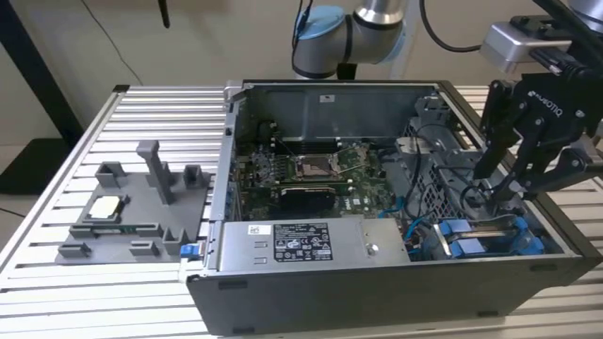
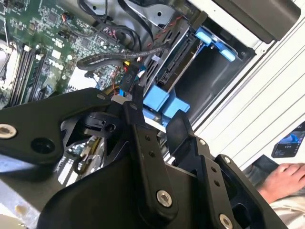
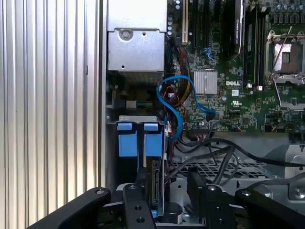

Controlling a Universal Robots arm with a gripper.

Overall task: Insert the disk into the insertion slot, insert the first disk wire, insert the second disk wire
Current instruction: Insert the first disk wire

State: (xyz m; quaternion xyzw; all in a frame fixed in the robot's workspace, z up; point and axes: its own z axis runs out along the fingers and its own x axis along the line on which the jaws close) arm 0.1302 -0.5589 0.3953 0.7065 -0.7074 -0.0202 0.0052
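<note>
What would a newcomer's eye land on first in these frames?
The open computer case on the slatted table dominates the exterior view, its green motherboard exposed. At the case's end toward the exterior view's right, the black tool hangs inside with its fingers apart, just above the disk in its bright blue carrier. A grey fixture tray with upright posts lies beside the case on the exterior view's left.

- The disk [image 3: 127,143] is showing smooth, bright blue plastic on its carrier.
- The gripper [image 1: 492,187] is looking matt black.
- The table [image 1: 160,113] is gleaming as ribbed bare metal.
</note>
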